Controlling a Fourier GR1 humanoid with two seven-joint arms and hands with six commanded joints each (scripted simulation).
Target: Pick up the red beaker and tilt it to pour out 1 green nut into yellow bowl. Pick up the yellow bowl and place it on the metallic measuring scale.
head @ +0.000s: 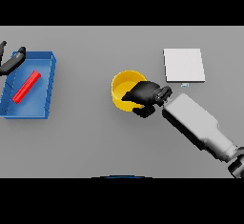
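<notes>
Fingers of right hand (143, 94) grip round yellow bowl (123, 86).

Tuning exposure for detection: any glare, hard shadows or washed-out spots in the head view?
Head view: flat, even light, no glare; the scale reads near-white, with little surface detail; only a faint shadow under the right hand at the yellow bowl; black hand shows little shading.

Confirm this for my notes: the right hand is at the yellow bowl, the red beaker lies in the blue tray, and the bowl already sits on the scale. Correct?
Not quite. The head view shows the yellow bowl on the grey table, apart from the metallic scale, not on it. The rest holds: the right hand is at the bowl, and the red beaker lies in the blue tray.
</notes>
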